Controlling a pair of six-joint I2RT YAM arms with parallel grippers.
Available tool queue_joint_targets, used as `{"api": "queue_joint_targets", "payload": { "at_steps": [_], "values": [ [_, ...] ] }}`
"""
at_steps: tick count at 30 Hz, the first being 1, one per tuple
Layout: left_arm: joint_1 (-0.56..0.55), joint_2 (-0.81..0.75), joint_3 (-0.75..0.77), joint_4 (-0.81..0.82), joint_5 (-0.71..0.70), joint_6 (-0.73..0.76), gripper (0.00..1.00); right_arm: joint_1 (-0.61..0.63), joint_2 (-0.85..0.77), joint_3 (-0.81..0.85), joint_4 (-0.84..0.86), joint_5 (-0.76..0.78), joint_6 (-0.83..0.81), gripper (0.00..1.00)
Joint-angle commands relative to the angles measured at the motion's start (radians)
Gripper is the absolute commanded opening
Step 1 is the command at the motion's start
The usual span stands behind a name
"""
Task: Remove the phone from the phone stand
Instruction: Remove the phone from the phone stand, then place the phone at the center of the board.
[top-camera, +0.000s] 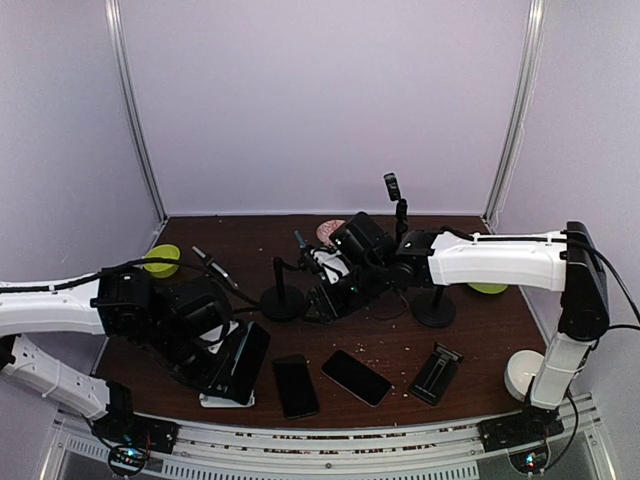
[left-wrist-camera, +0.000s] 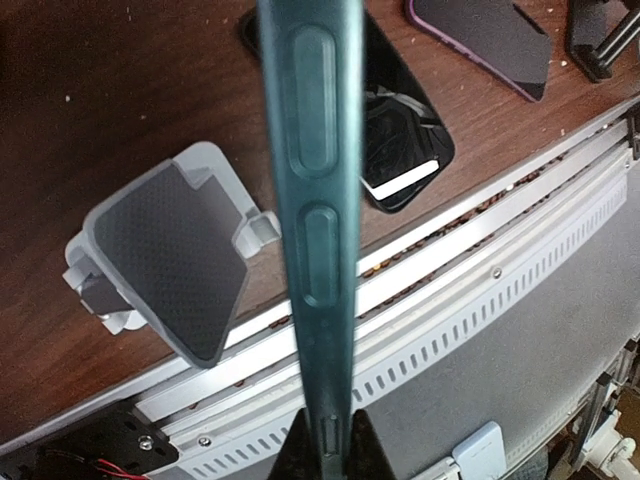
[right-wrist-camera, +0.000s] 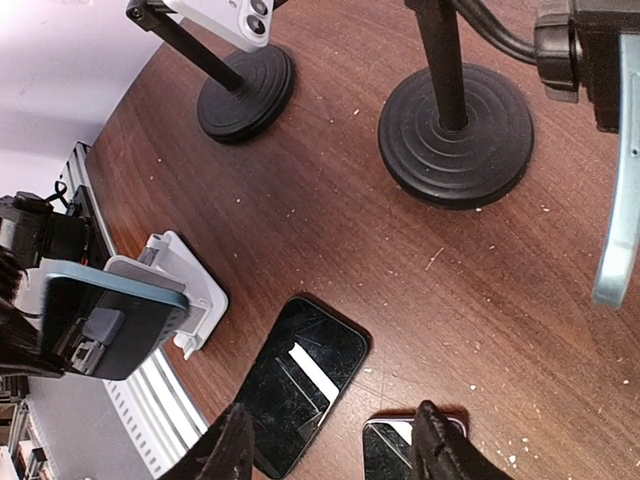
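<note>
My left fingers (left-wrist-camera: 288, 458) clench the phone (left-wrist-camera: 315, 200) by one end, just above the phone stand (left-wrist-camera: 170, 255); that leverage could make it pivot and slip. My right fingers (right-wrist-camera: 232, 450) hang spread, empty.

Table (top-camera: 480, 335), seen from above, far wall at 12 o'clock.
Phone stand (top-camera: 222, 399): 7 o'clock, at the near edge.
Phone (top-camera: 245, 360): just above the stand, on edge, in the left gripper (left-wrist-camera: 325, 450).
Loose phone (top-camera: 295, 385): 6 o'clock, flat, right of the stand.
Second loose phone (top-camera: 356, 377): flat, just right of the first.
Folding holder (top-camera: 437, 373): 5 o'clock.
Left pole stand (top-camera: 283, 302): centre.
Right pole stand (top-camera: 434, 312): 3 o'clock of it.
Cylinder (top-camera: 520, 375): 4 o'clock.
</note>
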Motion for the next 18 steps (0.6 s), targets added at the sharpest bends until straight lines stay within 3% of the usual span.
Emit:
{"api": "queue_joint_targets", "payload": {
  "at_steps": [1,18],
  "values": [
    [0.032,-0.047,0.075,0.002,-0.051,0.089,0.00,0.002,-0.053,0.026,-0.003,0.052,-0.012,0.54],
    [0.389,-0.079,0.192,-0.050,-0.106,0.430,0.00,-0.043,-0.224,-0.082,0.088,0.197,0.009,0.54]
  ]
}}
